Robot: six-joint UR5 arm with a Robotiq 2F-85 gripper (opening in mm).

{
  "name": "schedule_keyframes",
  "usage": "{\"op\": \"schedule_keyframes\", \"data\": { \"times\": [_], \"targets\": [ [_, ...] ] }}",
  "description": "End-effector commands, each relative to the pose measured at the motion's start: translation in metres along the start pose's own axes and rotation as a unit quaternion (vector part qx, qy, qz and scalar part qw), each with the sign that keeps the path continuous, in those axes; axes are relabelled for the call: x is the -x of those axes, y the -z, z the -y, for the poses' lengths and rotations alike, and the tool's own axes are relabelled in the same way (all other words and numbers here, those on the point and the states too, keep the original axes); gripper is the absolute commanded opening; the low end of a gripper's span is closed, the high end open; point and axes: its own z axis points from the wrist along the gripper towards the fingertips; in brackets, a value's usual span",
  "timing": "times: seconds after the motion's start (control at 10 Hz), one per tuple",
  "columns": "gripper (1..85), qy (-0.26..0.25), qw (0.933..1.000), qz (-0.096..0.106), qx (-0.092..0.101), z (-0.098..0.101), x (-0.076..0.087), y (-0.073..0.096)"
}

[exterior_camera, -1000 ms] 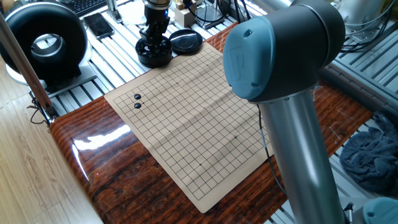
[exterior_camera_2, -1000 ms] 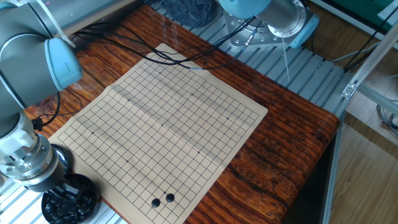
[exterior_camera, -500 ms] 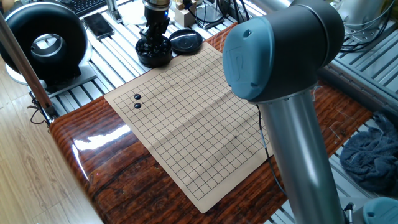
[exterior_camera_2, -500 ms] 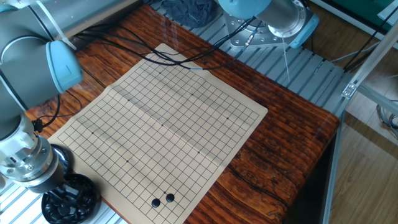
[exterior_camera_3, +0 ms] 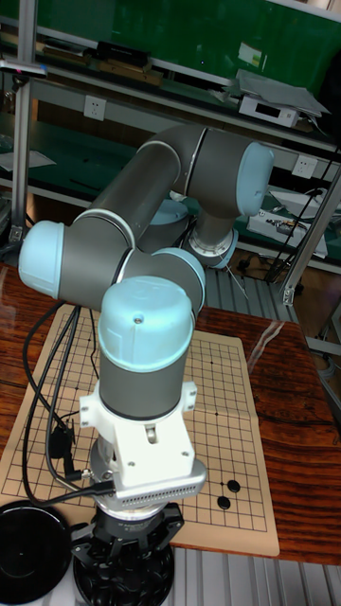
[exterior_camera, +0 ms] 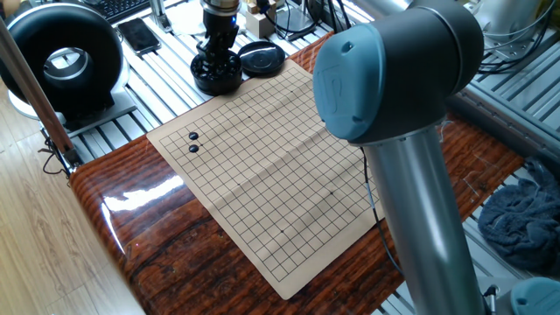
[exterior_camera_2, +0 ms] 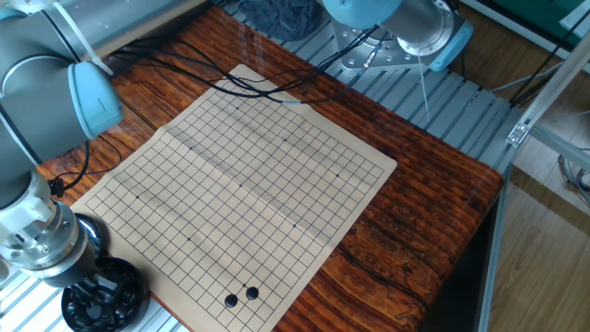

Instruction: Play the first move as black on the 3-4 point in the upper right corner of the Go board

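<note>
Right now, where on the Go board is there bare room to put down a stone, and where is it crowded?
Nearly all the Go board is bare grid. Only the two black stones occupy one corner. It is crowded off the board, where the gripper sits in the stone bowl beside the lid.

Bright, even daylight fills all three views. A broad white glare lies on the glossy reddish-brown wooden table [exterior_camera: 140,206] at its near left corner, with fainter streaks along its far edge in the other fixed view. Shadows are soft. The nearest grey-and-blue robot arm [exterior_camera: 394,96] looks slightly blurred; the beige gridded Go board [exterior_camera_2: 249,175] stays sharp.
</note>
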Motion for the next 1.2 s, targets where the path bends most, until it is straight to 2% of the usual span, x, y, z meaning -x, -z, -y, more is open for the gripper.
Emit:
{"op": "schedule_keyframes", "data": {
  "times": [0.0, 0.4, 0.8, 1.1],
  "targets": [
    [33.3, -0.010, 0.9997, 0.004, 0.020, -0.008, 0.001, 0.000],
    [31.7, -0.022, 0.9995, 0.010, 0.022, -0.007, 0.004, -0.002],
    [15.3, -0.031, 0.9992, 0.013, 0.024, -0.008, 0.005, -0.002],
    [14.7, -0.027, 0.9993, 0.004, 0.026, -0.007, 0.000, 0.007]
  ]
}}
